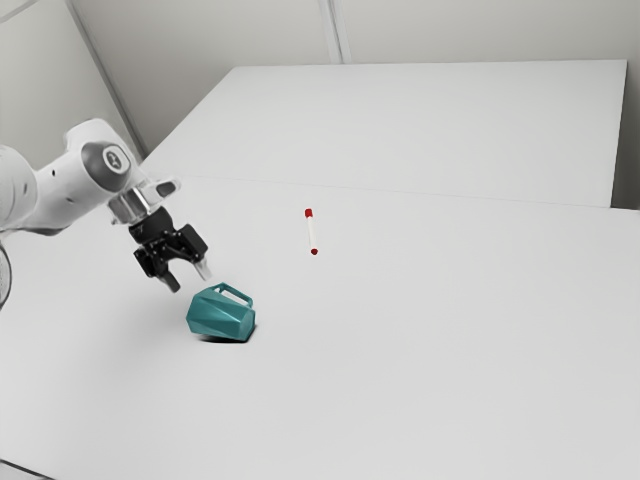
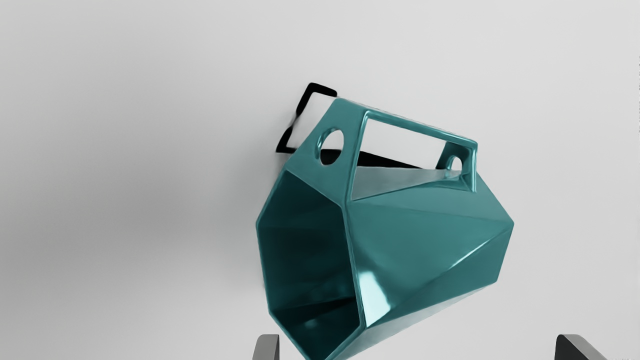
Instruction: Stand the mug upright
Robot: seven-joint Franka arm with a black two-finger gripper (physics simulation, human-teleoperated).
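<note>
Mug [image 1: 222,315] lay on its side on the table [image 1: 450,340], mouth facing sideways, handle [image 2: 420,127] off the tabletop. Your gripper [image 1: 190,278] hung close by it, fingers spread wide, nothing held between them. Goal not met at this point: by my reading, the grasp, the turn onto its base and the release were all left to you. Whether you had already tried a lift, one moment couldn't tell. White stick with red ends [image 1: 311,232] lay well apart.

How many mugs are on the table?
1. The teal mug lies on its side on the white table, just off the tips of the open gripper. I don't see any other mugs.
</note>
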